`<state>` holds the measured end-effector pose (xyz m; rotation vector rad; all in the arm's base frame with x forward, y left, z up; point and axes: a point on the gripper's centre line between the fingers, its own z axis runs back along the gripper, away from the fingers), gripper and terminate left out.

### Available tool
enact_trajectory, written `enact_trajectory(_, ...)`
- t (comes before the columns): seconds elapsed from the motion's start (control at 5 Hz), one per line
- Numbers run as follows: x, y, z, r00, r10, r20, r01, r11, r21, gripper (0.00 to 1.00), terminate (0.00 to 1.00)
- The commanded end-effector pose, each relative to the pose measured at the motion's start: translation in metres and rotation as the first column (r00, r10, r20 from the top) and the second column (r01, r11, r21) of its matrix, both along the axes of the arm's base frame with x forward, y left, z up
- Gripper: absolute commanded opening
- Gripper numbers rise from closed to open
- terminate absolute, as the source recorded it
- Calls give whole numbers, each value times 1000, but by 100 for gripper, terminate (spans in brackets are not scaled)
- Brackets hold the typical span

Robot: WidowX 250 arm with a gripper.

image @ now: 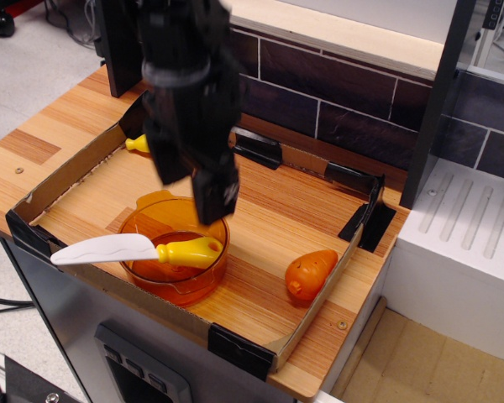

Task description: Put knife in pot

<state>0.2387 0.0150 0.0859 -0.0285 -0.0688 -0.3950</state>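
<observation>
The knife (151, 250) lies with its yellow handle inside the pot (203, 277) and its white blade sticking out over the pot's left rim, past the tray's front wall. The pot is translucent orange and stands at the front left of the tray. My gripper (195, 191) hangs just above the pot's back rim. Its fingers (221, 197) are apart and hold nothing, clear of the knife.
A small orange toy vegetable (311, 270) lies at the front right of the tray. A yellow toy (137, 144) peeks out behind the arm at the back left. Low cardboard walls (319, 306) with black corner clips ring the wooden floor. A dark tiled wall stands behind.
</observation>
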Motion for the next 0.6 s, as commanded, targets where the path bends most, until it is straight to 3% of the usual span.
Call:
enact_trajectory(0.0, 18, 8, 34, 994, 63, 88, -63, 998, -1, 100, 0)
enact_trajectory(0.2, 18, 8, 34, 994, 63, 88, -63, 998, -1, 100, 0)
enact_trajectory(0.4, 18, 8, 34, 994, 63, 88, -63, 998, -1, 100, 100)
